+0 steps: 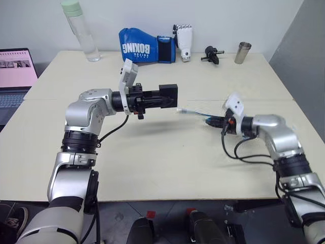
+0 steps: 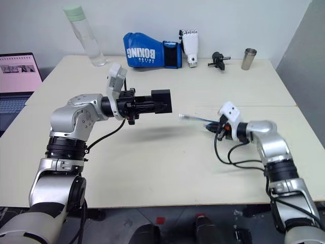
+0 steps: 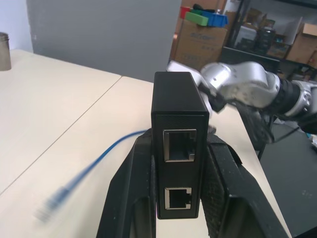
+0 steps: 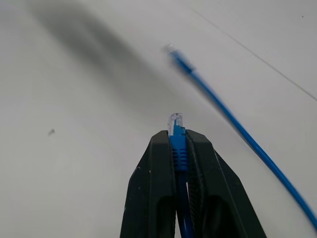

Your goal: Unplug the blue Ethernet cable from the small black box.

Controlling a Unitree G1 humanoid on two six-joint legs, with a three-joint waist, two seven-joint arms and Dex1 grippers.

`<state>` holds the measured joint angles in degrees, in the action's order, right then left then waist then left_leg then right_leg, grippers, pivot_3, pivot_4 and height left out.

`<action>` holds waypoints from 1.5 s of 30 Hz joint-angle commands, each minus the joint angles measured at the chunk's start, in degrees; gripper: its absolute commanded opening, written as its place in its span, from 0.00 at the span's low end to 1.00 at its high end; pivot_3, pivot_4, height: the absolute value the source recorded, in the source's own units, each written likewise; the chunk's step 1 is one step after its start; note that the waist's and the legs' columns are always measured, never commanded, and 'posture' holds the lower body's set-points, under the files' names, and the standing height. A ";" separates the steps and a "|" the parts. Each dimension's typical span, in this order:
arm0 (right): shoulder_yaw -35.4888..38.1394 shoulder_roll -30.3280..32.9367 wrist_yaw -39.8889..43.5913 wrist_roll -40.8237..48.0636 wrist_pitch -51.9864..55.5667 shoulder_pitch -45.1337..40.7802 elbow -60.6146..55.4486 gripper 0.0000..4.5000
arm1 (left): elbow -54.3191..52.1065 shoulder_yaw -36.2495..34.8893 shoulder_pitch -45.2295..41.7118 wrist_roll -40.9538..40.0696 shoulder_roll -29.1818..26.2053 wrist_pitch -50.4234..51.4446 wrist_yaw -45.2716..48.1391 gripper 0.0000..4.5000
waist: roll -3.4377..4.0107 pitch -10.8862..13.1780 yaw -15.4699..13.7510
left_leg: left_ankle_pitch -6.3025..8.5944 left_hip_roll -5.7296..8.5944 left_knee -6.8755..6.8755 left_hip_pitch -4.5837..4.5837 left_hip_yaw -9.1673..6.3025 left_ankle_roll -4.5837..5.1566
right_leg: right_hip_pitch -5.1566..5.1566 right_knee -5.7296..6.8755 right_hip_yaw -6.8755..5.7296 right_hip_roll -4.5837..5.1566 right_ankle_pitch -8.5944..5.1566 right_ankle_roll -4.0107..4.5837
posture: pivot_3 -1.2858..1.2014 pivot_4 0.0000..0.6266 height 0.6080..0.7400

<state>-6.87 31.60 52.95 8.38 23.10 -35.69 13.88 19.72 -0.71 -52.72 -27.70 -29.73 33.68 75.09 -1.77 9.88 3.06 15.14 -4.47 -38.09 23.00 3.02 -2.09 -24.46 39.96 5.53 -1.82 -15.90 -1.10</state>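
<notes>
Above the counter [image 1: 152,162], the left end effector [image 1: 158,97] points sideways toward the right arm and is clamped on the box [image 1: 168,95], holding it clear of the surface. Seen from the left wrist, the box [image 3: 179,144] sits between the two black fingers [image 3: 130,198] with two ports facing the camera, both with nothing plugged in. The right end effector [image 2: 209,124] is lower and off to the right, well apart from the box, closed on the cable [image 4: 179,148] just behind its clear plug [image 4: 175,120], which sticks out past the fingertips. From the right wrist, the rest of the cable runs blurred above the counter with its other plug hanging free beyond. From the head, the blue cord [image 1: 195,114] shows as a short blurred streak between the box and the right end effector. Along the far edge stand a bottle [image 1: 81,30], a boxing glove [image 1: 144,47], a small white robot hand [image 1: 184,39], a black knobbed gadget [image 1: 212,54] and a metal cup [image 1: 242,52]; a laptop [image 1: 15,76] sits at the left.
</notes>
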 commanded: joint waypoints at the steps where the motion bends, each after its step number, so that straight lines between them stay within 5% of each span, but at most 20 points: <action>1: 1.07 -0.81 -3.23 -0.18 0.32 1.79 -4.55 0.02 | -3.84 -1.85 0.47 -1.88 -0.85 0.92 -1.17 0.17 | 0.00 0.00 -0.01 | 0.00 0.00 0.00 -0.01 -0.01 0.00 | 0.01 0.00 0.00 0.00 0.00 0.00 | 0.52 0.24 1.00; 3: 0.64 -1.03 -3.93 -0.49 1.46 3.44 -5.57 0.02 | -4.76 -1.95 1.06 -2.16 -0.93 1.25 -1.75 0.17 | 0.00 0.00 -0.01 | 0.00 0.00 0.00 -0.03 -0.01 0.00 | 0.01 0.02 -0.01 0.00 0.00 0.00 | 0.52 0.24 1.00; 14: 0.92 1.16 -1.67 1.70 6.54 5.55 -10.65 0.64 | -3.95 -1.53 0.16 -2.26 -0.67 0.93 -2.03 0.17 | 0.00 0.00 -0.17 | 0.09 0.01 -0.01 -0.05 -0.03 0.16 | 0.06 -0.01 -0.03 0.00 0.00 0.00 | 0.52 0.24 1.00; 21: 5.10 3.90 2.20 13.23 22.06 4.89 -23.59 0.99 | -3.85 -1.46 0.35 -2.34 -0.96 1.16 -1.45 0.17 | 0.00 0.00 -0.27 | 0.09 0.02 0.00 -0.04 -0.05 0.16 | 0.06 -0.02 -0.03 -0.01 0.00 0.00 | 0.52 0.24 1.00; 27: 12.24 9.13 4.07 24.91 31.39 0.78 -33.42 1.00 | -2.93 -2.14 0.64 -1.79 -2.89 0.71 -1.30 0.17 | 0.00 0.00 -0.45 | 0.11 0.03 -0.01 -0.05 -0.07 0.19 | 0.08 -0.03 -0.04 -0.01 -0.01 -0.01 | 0.52 0.24 1.00; 33: 19.96 7.14 -2.01 38.28 42.59 -9.39 -35.71 1.00 | -1.79 -4.48 2.02 -1.18 -4.99 -0.68 -4.75 0.17 | -0.02 -0.01 -0.37 | 0.11 0.02 0.01 -0.05 -0.13 0.19 | 0.08 -0.03 -0.07 -0.02 -0.01 0.00 | 0.52 0.24 1.00; 45: 12.02 2.51 -12.46 32.49 33.71 0.04 -42.17 1.00 | 3.82 -7.10 9.04 11.49 0.78 -16.40 -32.84 0.17 | -0.07 -0.04 -1.36 | 0.11 0.02 -0.02 0.02 -0.14 0.20 | 0.09 -0.06 -0.10 0.03 0.00 -0.01 | 0.52 0.24 1.00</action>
<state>6.69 34.86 42.00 42.68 60.27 -36.93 -25.71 23.67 -7.08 -44.64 -19.08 -29.82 21.37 47.98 -1.84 9.84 1.69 15.25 -4.47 -38.12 22.99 2.86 -1.89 -24.35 39.89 5.42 -1.78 -15.89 -1.11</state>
